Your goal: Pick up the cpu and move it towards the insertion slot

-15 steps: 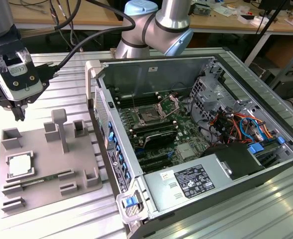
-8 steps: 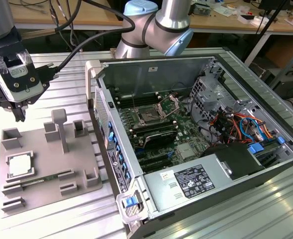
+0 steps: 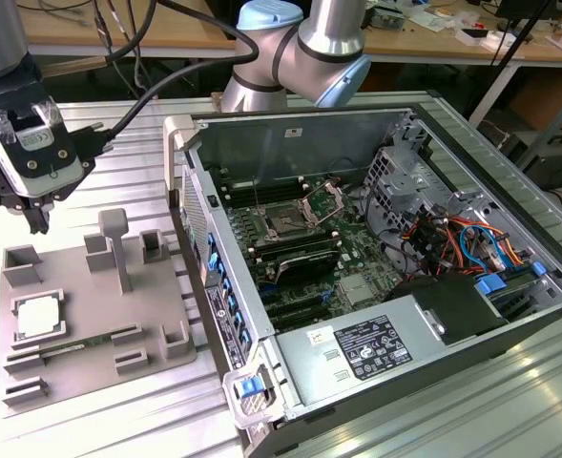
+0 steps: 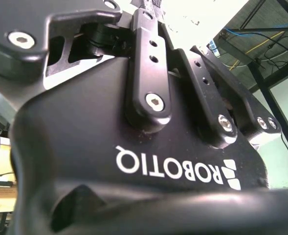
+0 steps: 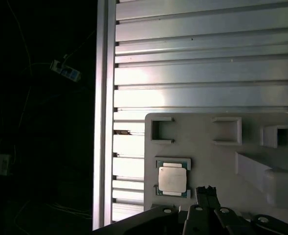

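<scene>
The black hand point(image 5: 207, 190) hangs closed up and empty near the small silvery square cpu point(image 5: 172, 179) in its grey plastic tray point(image 5: 202, 147), so it's gotta open and centre squarely first.

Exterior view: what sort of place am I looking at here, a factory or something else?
Most likely a robotics lab or workshop: a robot arm rises behind an open computer case on a slatted metal table, a grey tray holds the cpu, and cluttered wooden benches run behind.
</scene>
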Motion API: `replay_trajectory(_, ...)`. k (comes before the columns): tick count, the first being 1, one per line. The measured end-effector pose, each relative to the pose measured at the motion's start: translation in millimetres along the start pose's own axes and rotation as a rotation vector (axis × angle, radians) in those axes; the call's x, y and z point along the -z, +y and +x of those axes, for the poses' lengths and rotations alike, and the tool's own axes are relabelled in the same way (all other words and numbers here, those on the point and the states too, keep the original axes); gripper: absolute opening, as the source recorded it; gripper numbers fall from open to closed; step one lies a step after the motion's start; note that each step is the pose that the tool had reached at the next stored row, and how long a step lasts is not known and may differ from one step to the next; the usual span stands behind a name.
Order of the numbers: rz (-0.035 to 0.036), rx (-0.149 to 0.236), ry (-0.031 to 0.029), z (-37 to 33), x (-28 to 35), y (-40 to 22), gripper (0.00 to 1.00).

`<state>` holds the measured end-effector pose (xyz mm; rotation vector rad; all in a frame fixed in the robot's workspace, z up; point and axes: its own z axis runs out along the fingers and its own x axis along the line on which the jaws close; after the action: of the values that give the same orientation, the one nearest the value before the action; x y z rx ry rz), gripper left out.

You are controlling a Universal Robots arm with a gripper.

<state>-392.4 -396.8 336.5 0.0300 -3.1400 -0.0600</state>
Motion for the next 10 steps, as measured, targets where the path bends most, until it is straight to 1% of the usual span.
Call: replay_trajectory(10, 0.0, 0.0, 0.0001, 0.0, -2.8, -0.1, 0.11)
